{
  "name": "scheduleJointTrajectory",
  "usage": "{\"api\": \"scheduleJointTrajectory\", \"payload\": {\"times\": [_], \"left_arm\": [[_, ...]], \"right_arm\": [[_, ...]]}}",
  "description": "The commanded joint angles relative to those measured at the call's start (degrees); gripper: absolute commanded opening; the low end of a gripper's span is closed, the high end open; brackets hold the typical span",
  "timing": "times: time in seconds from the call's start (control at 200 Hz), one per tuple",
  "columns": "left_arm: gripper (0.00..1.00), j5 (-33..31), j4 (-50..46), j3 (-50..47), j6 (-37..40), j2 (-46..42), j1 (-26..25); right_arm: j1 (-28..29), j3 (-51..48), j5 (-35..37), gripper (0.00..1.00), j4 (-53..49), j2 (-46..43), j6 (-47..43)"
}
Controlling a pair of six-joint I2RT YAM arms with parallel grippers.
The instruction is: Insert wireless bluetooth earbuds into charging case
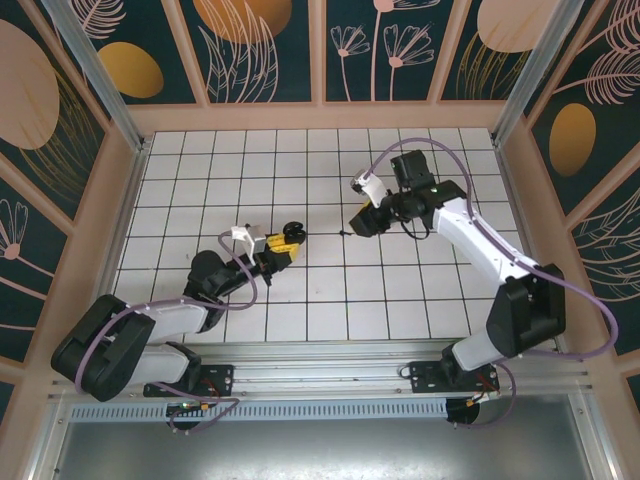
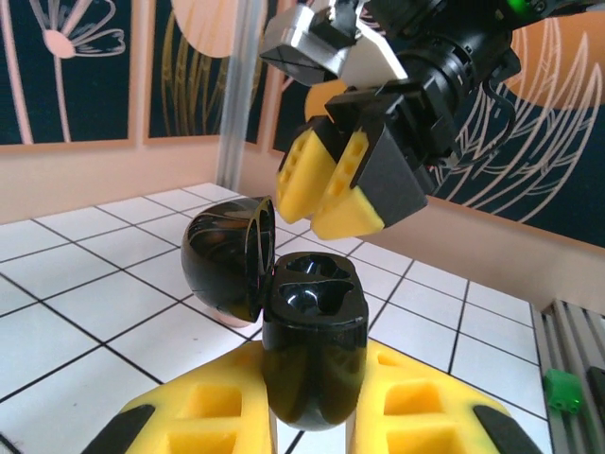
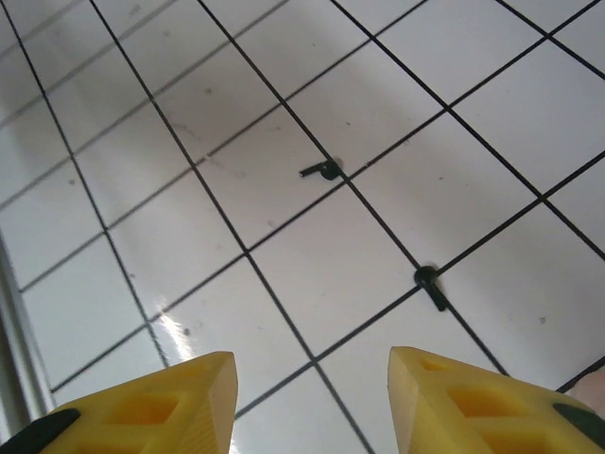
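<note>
My left gripper (image 2: 314,364) is shut on the black charging case (image 2: 314,331), yellow fingers (image 2: 189,416) pressing its lower body from both sides. The case stands upright with its round lid (image 2: 227,257) swung open to the left and two empty glossy sockets on top. From above, the left gripper (image 1: 283,246) and case (image 1: 294,230) sit left of centre. My right gripper (image 1: 358,224) hovers just right of them, and its yellow fingertips (image 2: 326,184) hang above the open table. The right gripper (image 3: 312,397) is open and empty. Two black earbuds (image 3: 323,171) (image 3: 431,287) lie on grid lines ahead of it.
The white tiled table (image 1: 200,180) has pink-framed walls on three sides (image 1: 320,115). An aluminium rail (image 1: 330,380) runs along the near edge by the arm bases. A small green part (image 2: 561,390) sits beside the table's edge in the left wrist view.
</note>
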Motion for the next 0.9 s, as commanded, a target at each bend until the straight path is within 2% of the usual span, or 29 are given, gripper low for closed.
{"api": "scheduleJointTrajectory", "payload": {"times": [0.0, 0.11, 0.28, 0.445, 0.896], "left_arm": [[0.09, -4.06, 7.11, -2.92, -0.9, -0.16, 0.57], [0.09, -5.45, 9.89, -4.93, -1.62, 0.77, 1.41], [0.1, -6.43, 10.66, -6.1, -1.57, 1.2, 2.06], [0.09, -7.07, 9.59, -6.23, -0.91, 1.06, 2.14], [0.1, -6.97, 2.84, -4.52, 1.99, -1.25, 2.23]], "right_arm": [[1.68, 3.65, 3.86, 0.46, -3.79, 4.3, -14.84], [3.22, 6.22, 7.74, 0.45, -5.91, 9.47, -21.51], [4.49, 9.39, 12.08, 0.44, -6.73, 16.43, -27.03], [5.14, 12.32, 15.68, 0.44, -6.05, 22.23, -28.9], [5.84, 20.09, 17.0, 0.44, -8.08, 33.1, -31.52]]}}
